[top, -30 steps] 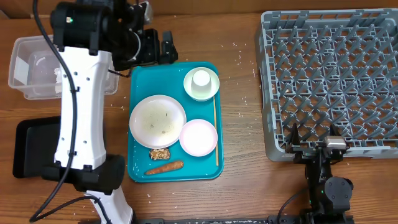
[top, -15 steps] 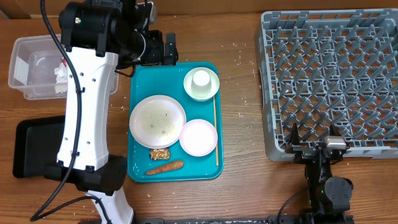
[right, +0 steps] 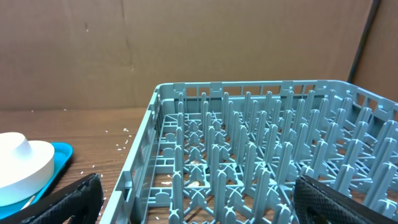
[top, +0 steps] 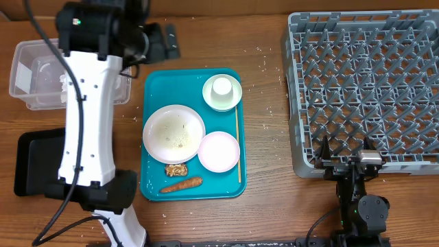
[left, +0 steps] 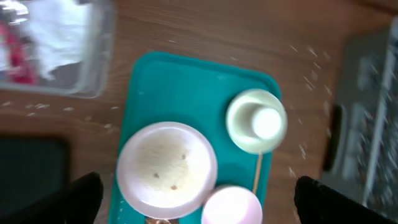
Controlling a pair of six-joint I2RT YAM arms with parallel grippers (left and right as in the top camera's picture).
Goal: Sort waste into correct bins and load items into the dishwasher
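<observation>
Left tool [top: 170, 42] spread, right tool [top: 345, 151] spread, two plates [top: 173, 133] [top: 219, 151], one bowl [top: 233, 101], one cup [top: 221, 86], one stick [top: 237, 144].

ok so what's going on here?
Waste sorting plus rack loading, early on. The left gripper hovers by the far end of the teal tray, next to the clear tub, jaws open and empty. The tub holds the crumpled napkin and red wrapper. On the tray: large plate, small plate, bowl with the cup in it, wooden stick, nut lump, carrot piece. Nothing shows in the dish rack. The right gripper sits open at its near edge.
</observation>
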